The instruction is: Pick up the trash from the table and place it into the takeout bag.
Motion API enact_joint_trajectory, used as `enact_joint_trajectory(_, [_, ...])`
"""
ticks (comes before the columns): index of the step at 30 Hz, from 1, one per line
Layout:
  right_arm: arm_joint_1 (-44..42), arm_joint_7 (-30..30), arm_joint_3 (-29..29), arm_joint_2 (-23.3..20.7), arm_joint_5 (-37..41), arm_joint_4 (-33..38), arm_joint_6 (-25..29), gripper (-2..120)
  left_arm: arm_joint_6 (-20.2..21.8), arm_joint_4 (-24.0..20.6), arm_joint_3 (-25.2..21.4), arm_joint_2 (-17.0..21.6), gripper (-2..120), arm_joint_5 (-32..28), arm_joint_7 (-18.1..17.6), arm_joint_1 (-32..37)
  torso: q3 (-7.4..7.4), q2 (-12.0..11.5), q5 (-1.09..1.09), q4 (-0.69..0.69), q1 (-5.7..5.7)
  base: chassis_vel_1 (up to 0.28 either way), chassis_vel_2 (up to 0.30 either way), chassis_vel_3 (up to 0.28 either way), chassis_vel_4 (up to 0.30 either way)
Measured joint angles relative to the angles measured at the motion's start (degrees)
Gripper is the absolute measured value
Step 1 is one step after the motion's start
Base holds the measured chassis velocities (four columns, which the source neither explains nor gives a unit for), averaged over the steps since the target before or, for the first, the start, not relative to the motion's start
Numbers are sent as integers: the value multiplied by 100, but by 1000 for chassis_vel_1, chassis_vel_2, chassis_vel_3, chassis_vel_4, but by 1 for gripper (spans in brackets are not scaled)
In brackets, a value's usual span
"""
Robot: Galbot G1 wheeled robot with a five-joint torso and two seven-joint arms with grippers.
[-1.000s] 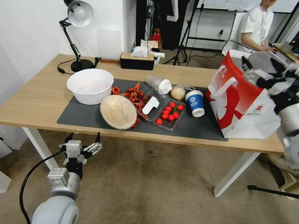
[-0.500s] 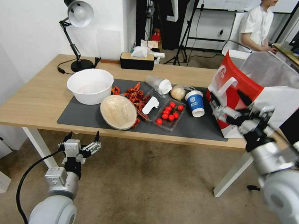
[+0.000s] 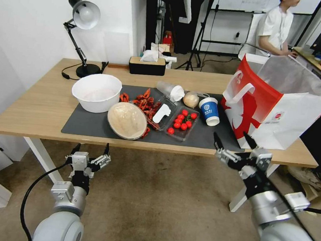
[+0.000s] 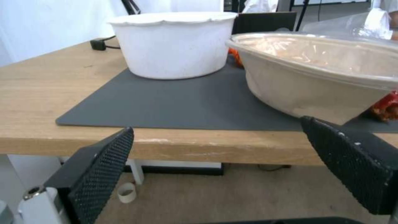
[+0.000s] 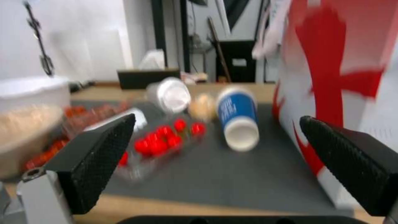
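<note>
On the dark mat [image 3: 92,126] lie the trash items: a round tan bowl [image 3: 126,120], a tipped clear cup with a white lid [image 3: 170,90], a wrapped beige ball [image 3: 191,99] and a blue-and-white paper cup [image 3: 209,110]. The red-and-white takeout bag [image 3: 277,108] stands open at the table's right end. My right gripper [image 3: 233,141] hangs open, holding nothing, just off the table's front edge below the bag. The right wrist view faces the paper cup [image 5: 237,118] and the bag [image 5: 344,77]. My left gripper [image 3: 91,149] is open below the front edge, facing the tan bowl [image 4: 323,74].
A big white bowl [image 3: 96,91], red crayfish shells [image 3: 147,102] and a clear tray of cherry tomatoes [image 3: 183,121] share the mat. A desk lamp [image 3: 83,20] and a tissue box [image 3: 147,65] stand at the back. Bare wood lies left of the mat.
My right arm has swung down from over the bag's mouth to just in front of the table's edge, its gripper open. The left arm has barely moved.
</note>
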Motion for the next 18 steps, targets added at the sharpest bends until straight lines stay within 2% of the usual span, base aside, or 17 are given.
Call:
enact_joint_trajectory(1, [-69,67,-85,94,-145,-70,180,100,0,5,-8,7,100,-1,22,12,0,0,0,0,0,0,0,0,0])
enact_joint_trajectory(6, [-235,221,-231,395,-338,-286,398,100,-7,14,-35,18,100,-27,37,29,1,0,0,0,0,0,0,0,0])
enact_joint_trajectory(9, [-353,252,-242,609,-461,-509,818,100,1,4,-66,39,100,-89,3,48,0,0,-1,0,1,0,0,0,0])
enact_joint_trajectory(18, [-505,288,-210,701,-620,-591,822,100,19,72,-48,29,100,-74,39,75,0,-1,-1,0,1,0,0,0,0])
